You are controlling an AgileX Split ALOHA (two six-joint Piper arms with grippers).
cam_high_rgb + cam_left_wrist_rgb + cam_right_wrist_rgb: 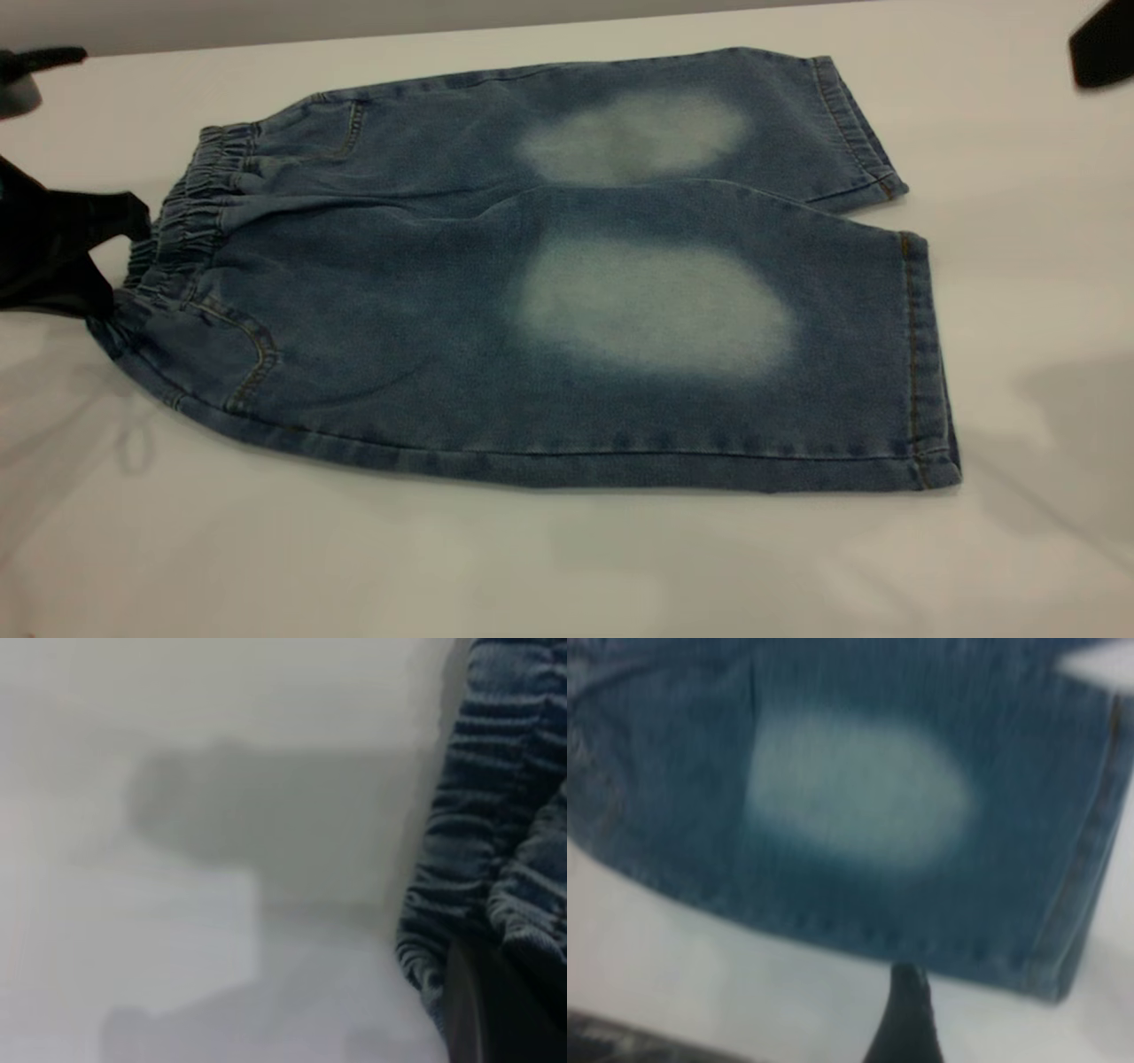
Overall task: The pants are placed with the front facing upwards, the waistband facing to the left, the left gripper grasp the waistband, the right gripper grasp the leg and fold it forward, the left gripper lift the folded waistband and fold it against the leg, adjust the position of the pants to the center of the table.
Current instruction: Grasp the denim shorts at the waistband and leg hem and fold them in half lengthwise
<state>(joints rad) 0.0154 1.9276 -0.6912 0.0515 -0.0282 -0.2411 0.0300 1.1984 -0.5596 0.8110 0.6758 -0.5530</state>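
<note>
The pants [532, 292] lie flat and unfolded on the table [567, 567], front up, with a pale faded patch on each leg; they fill the middle of the exterior view. Their long axis runs from 9 o'clock to 3 o'clock: the waistband [182, 226] points to 9 o'clock and the hems to 3 o'clock.

The left claw [120, 266] is at 9 o'clock, its two black fingers clenched on the gathered waistband edge. The right claw [908, 1014] hovers just off the edge of the leg [673, 354]; only one dark fingertip shows in its wrist view, so whether it is released or clenched cannot be told, and it grasps nothing that can be seen.

The step in hand looks like the first one: taking hold of waistband and leg. Next, the right claw probably needs to reach the leg edge before any folding begins
</note>
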